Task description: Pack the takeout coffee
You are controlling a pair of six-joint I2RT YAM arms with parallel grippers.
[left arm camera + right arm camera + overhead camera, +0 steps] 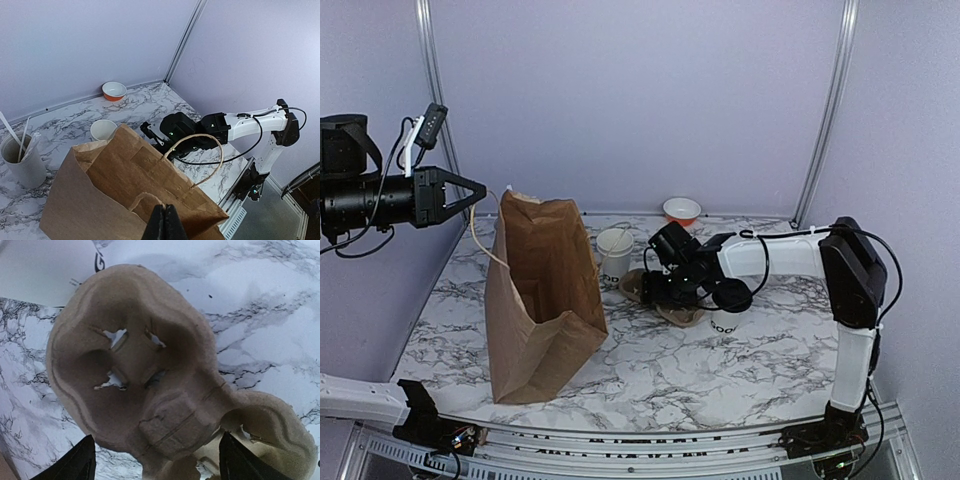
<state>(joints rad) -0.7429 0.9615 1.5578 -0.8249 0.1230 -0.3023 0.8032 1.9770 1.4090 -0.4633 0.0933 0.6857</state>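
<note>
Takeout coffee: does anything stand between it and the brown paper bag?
Yes. The cardboard cup carrier lies on the table between the takeout coffee and the paper bag, and the open right gripper hangs just above that carrier.

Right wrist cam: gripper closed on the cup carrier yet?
No, the right gripper is open, its jaws spread either side of the pulp cup carrier.

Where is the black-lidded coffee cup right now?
The coffee cup sits right of centre in the top view, on the marble table under the right arm, beside the cardboard cup carrier.
</note>
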